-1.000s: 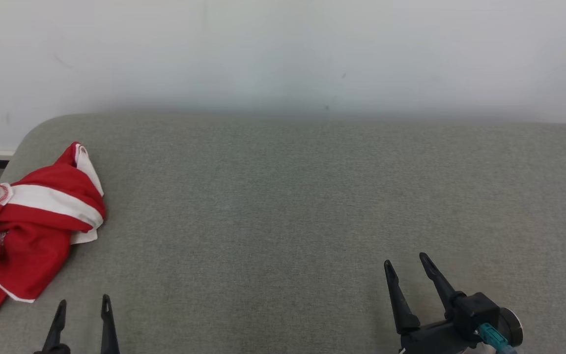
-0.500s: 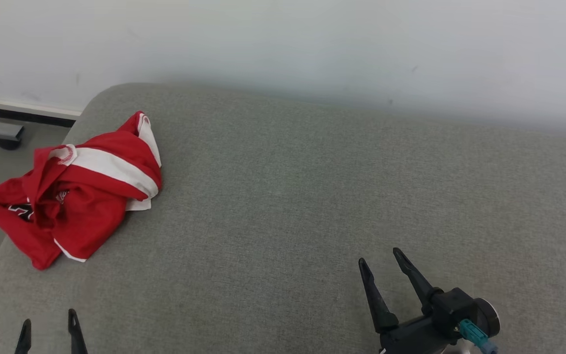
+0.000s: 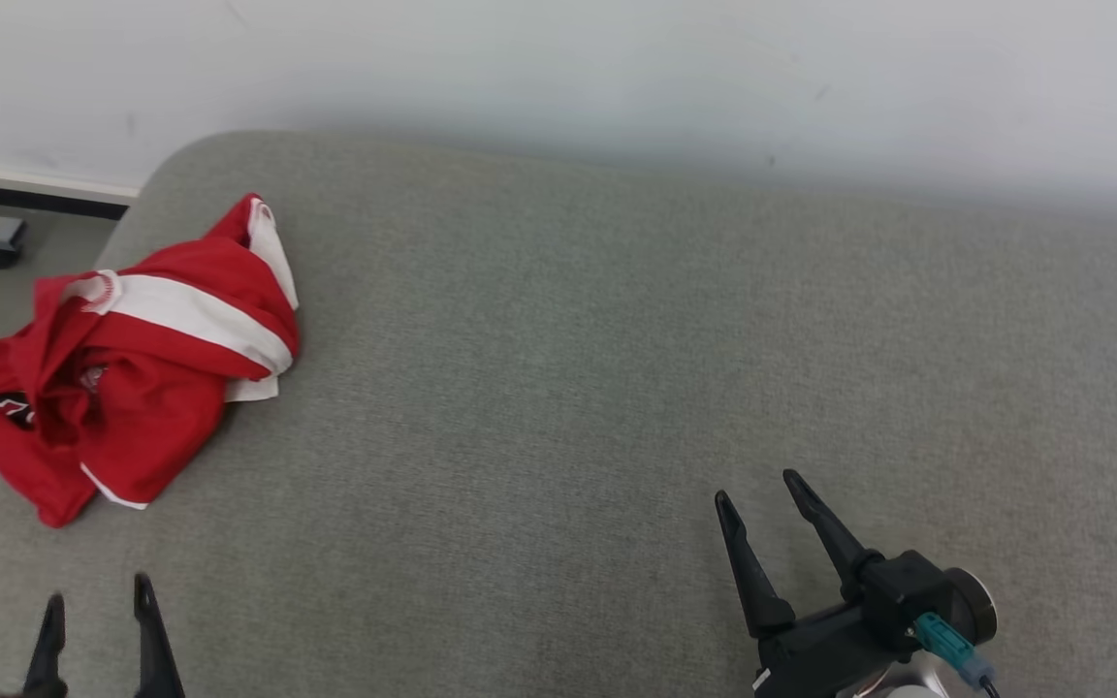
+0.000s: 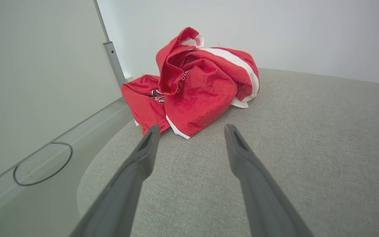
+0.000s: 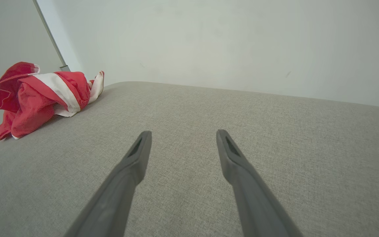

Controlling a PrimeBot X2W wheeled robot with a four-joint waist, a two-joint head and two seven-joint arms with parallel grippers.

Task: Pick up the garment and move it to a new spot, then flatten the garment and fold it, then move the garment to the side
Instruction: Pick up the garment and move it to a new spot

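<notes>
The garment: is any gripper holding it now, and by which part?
Nothing is held. Left gripper and right gripper are open, apart from the garment.

A grey fabric-upholstered bench (image 3: pixel 617 368) with rounded corners carries a crumpled red-and-white jersey (image 3: pixel 132 388) near its far left corner, overhanging the left edge.

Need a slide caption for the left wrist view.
Open left claw aimed at a crumpled red-and-white garment near the edge of a grey cushion.

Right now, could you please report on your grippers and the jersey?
Left gripper and right gripper open, empty. Red-and-white jersey crumpled at left end of grey cushion, untouched. Nothing in the way.
</notes>
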